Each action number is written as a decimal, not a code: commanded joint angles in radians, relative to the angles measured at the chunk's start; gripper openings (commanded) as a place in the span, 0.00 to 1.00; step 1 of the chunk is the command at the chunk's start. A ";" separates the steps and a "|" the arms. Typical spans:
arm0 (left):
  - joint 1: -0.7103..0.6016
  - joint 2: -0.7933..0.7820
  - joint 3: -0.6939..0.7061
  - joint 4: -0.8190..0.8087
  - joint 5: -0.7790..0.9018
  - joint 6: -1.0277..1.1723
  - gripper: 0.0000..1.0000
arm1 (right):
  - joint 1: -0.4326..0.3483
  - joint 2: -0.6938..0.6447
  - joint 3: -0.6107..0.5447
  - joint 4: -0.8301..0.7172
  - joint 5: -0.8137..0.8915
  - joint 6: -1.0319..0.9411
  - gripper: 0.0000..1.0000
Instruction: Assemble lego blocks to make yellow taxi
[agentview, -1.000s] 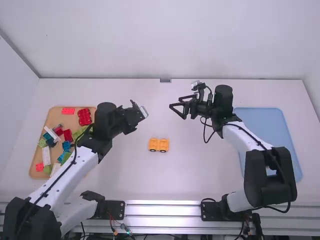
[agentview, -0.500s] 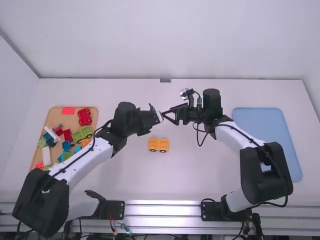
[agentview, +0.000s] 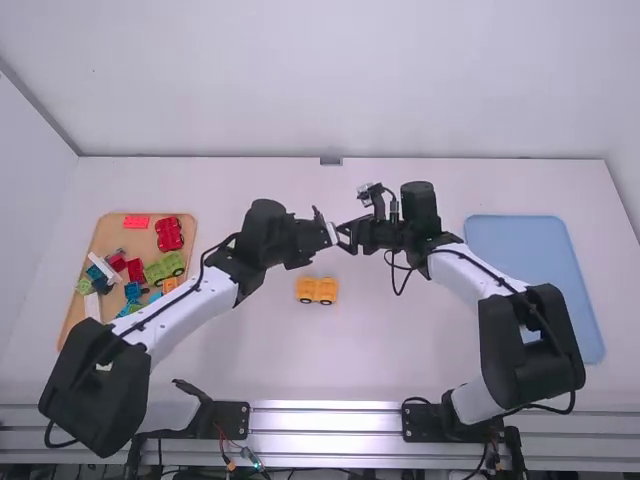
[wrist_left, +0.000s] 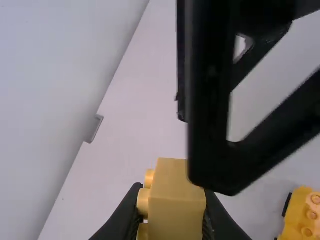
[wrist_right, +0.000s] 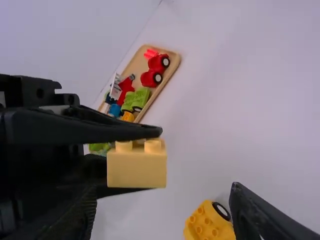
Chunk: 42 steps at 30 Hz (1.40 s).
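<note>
Close together above the table's middle are my left gripper (agentview: 328, 238) and my right gripper (agentview: 346, 240). A small pale-yellow brick (wrist_left: 176, 212) is pinched by my left gripper (wrist_left: 172, 220); one of the right gripper's black fingers (wrist_left: 210, 125) passes in front of it. In the right wrist view, the same brick (wrist_right: 136, 169) lies beyond my right gripper (wrist_right: 162, 217), whose fingers stand wide apart and do not hold it. The orange-yellow wheeled piece (agentview: 318, 290) rests on the table below the grippers; its studs face up on the wheeled piece (wrist_right: 207, 225).
At the left, a wooden tray (agentview: 68, 335) carries red, green, blue and white blocks, including a red wheeled piece (agentview: 169, 234). A blue tray (agentview: 520, 245) lies on the right, partly behind the right arm.
The left arm has swung right across the table with its gripper, and the right gripper has shifted left and slightly nearer the camera. They now meet; the wheeled piece has stayed put.
</note>
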 joint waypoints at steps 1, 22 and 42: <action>-0.026 0.006 0.016 -0.004 0.023 0.032 0.02 | 0.011 0.010 0.034 -0.002 -0.003 0.002 0.67; -0.034 0.067 0.017 0.090 0.082 0.017 0.02 | 0.021 0.010 0.033 -0.057 0.069 0.003 0.60; -0.041 0.068 0.017 0.108 0.099 0.024 0.14 | 0.033 0.010 0.033 -0.054 0.049 0.008 0.29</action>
